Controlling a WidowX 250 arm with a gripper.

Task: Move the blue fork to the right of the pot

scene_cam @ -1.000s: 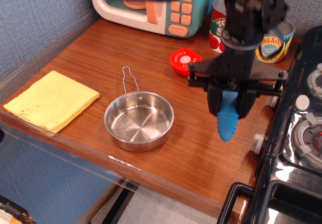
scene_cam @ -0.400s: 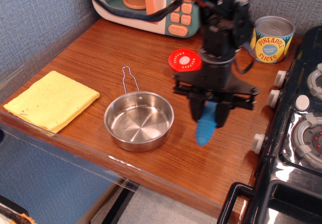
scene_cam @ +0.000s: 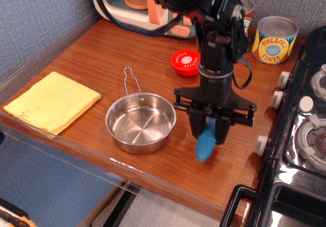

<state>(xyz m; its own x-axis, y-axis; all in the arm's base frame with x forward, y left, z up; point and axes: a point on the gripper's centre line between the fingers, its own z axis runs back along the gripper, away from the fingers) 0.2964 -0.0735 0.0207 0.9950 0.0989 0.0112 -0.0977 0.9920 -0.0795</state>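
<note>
- blue fork [scene_cam: 205, 148] clamped in pincer [scene_cam: 208, 134], handle hanging down, just right of pot [scene_cam: 140, 122] on table [scene_cam: 102, 53]
- since a second ago pincer came left and lower; release looks near
- behind: red tomato-slice toy [scene_cam: 185, 62], pineapple can [scene_cam: 275, 39]

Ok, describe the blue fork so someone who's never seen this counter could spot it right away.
Start at the steel pot in the middle of the wooden counter, then look just to its right, toward the black stove. There the black hand grips the fork, pointing down at the wood. Only its thick, ribbed, bright blue handle shows, the one blue thing there.
</note>
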